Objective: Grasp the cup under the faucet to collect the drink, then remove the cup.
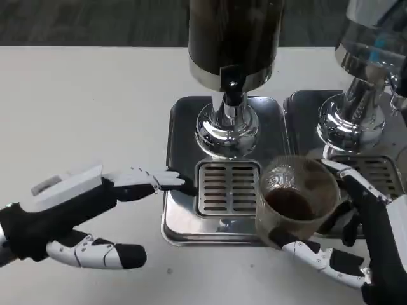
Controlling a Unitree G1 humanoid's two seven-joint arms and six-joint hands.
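Head view is showing you the right hand [356, 235] grasping the cup [296, 200] of dark drink, probably just above the drip tray [184, 210]; the left hand [95, 210] is hovering open, fingertips near the tray edge.

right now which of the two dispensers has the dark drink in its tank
The left dispenser, the one above the slotted drip grate; its tank looks dark brown. The right dispenser has a clear, pale tank.
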